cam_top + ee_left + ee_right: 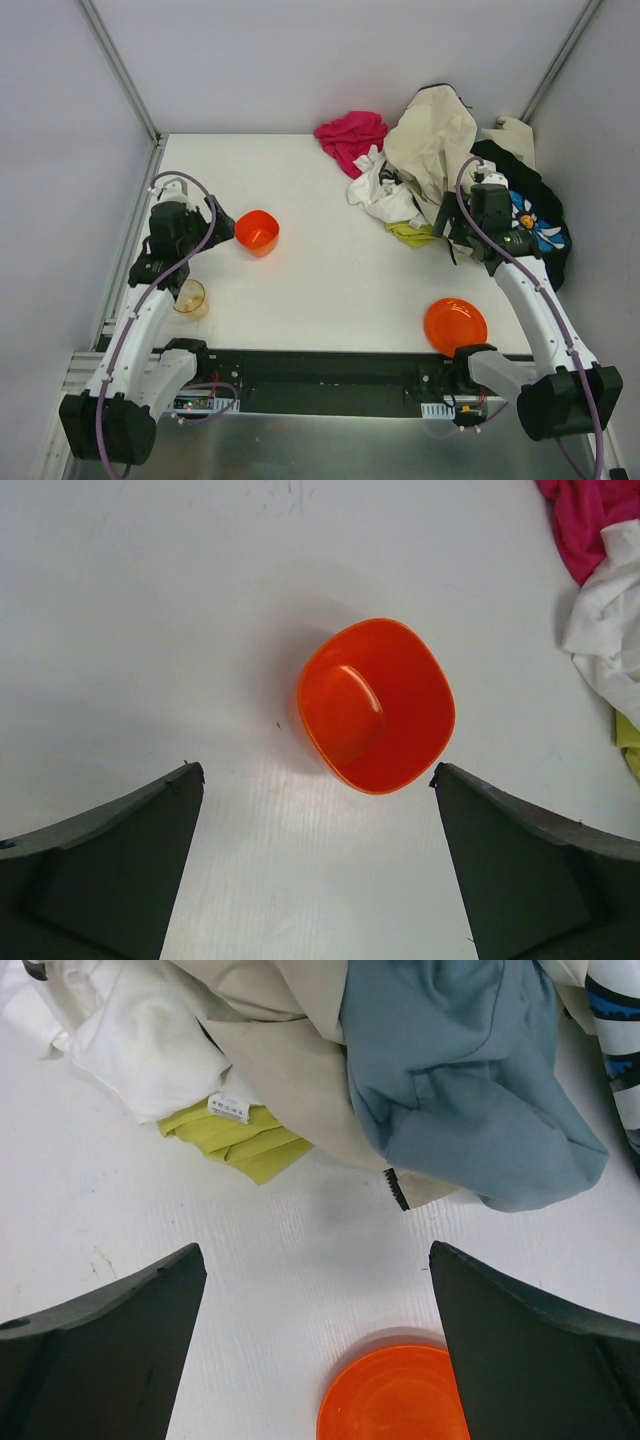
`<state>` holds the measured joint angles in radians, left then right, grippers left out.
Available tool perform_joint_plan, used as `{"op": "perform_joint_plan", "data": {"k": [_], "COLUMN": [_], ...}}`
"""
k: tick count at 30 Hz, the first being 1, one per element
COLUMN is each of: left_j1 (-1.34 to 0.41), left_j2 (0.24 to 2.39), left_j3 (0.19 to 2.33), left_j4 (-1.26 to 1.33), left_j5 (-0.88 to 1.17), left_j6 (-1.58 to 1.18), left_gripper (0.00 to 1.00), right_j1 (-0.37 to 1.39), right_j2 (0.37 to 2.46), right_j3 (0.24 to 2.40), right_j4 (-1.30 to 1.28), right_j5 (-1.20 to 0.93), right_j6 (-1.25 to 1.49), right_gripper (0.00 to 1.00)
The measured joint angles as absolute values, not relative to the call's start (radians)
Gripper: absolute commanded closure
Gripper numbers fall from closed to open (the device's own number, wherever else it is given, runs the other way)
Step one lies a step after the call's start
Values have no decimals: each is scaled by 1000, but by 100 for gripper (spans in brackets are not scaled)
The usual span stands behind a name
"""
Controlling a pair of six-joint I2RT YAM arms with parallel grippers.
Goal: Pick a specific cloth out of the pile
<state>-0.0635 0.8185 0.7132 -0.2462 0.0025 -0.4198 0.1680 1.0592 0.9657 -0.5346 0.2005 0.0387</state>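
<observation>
The yellow-green cloth [412, 232] [235, 1140] lies folded at the pile's near edge, mostly buried under white and cream fabric, with a white label on it. The pile [430, 160] heaps cream, white, light blue [460, 1090] and black daisy-print [530, 220] garments at the back right. My right gripper [447, 238] [315, 1260] hovers open just right of the yellow-green cloth, nothing between its fingers. My left gripper [222, 232] [315, 775] stands open on the left side, far from the pile; a sliver of the cloth [630, 745] shows at its view's right edge.
An orange bowl [257, 232] [375, 705] sits just in front of the left gripper. An orange plate [455, 326] [392, 1390] lies near the front right. A clear amber cup [190, 298] stands by the left arm. A magenta cloth [350, 135] lies at the pile's left.
</observation>
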Motion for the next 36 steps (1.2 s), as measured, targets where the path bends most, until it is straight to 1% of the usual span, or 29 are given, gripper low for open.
{"op": "perform_joint_plan", "data": {"k": [5,9,17,23,29,36], "left_j1": [-64,-64,-64,-64,-64,-64], "left_j2": [978,1025,1092,1135,1191,1196], "left_j3": [739,769,880,907,912,912], "left_j4": [-228,-225,-195,-179,-170,-169], "left_j5": [96,130,176,229,281,310], "left_j6": [-419,-418,-409,-408,-408,-406], "left_gripper": [1,1,1,1,1,1], "right_j1": [178,207,300,392,465,505], "right_j2": [1074,1136,1343,1546,1712,1890], "right_j3": [997,1061,1247,1428,1526,1642], "right_j4": [-525,-512,-516,-571,-631,-723], "right_j5": [175,172,183,207,276,383], "right_j6": [-5,-36,-85,-123,-145,-166], "right_gripper": [4,4,4,4,4,4]}}
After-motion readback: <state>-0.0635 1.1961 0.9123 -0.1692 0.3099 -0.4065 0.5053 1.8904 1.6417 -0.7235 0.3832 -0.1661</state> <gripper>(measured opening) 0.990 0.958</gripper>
